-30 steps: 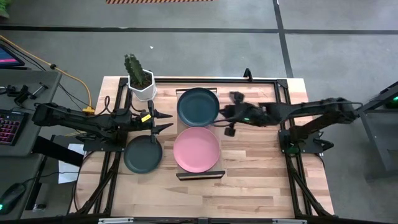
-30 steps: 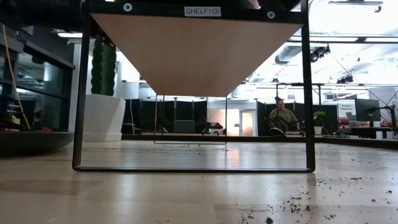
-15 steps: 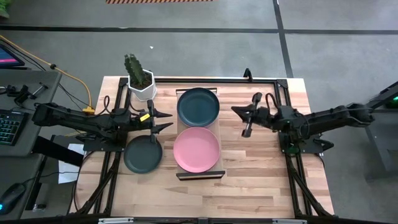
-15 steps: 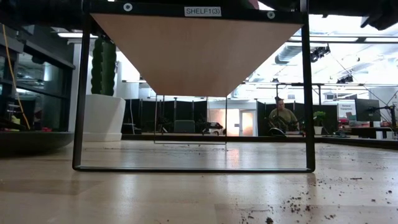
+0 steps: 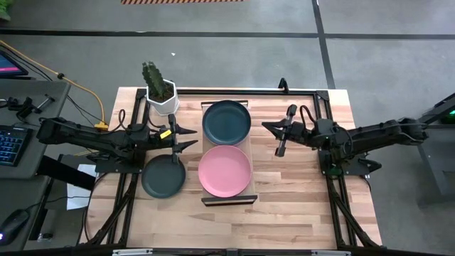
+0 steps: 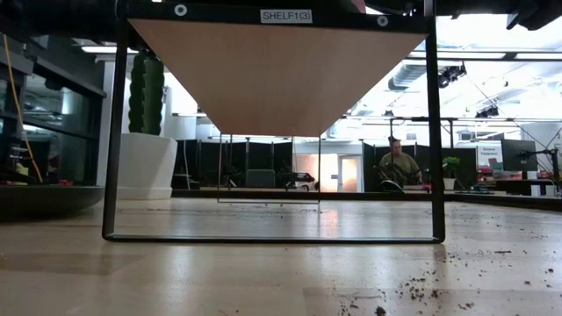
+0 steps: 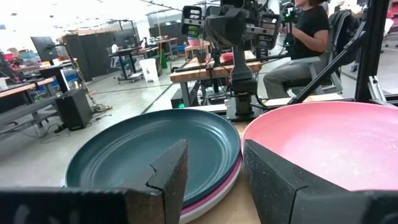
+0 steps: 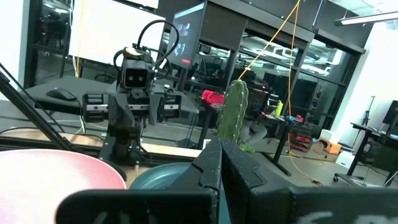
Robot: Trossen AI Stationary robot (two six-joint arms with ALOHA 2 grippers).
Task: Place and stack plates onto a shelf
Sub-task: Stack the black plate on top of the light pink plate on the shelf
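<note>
On the shelf, a dark teal plate tops a stack on the far half. The left wrist view shows that teal plate lying on a pink rim and a pale rim. A pink plate sits on the near half. Another teal plate lies flat on the table, left of the shelf. My left gripper hovers open just left of the shelf, between the two shelf plates. My right gripper is shut and empty, right of the shelf.
A white pot with a cactus stands at the table's far left, close behind my left arm. The shelf stands on a dark metal frame above the tabletop. Bare wood lies right of the shelf and along the near edge. A person sits beyond the table.
My right gripper has drawn back from the rim of the far teal plate toward the table's right edge and now hangs clear of the shelf. The plates and my left arm have kept still.
</note>
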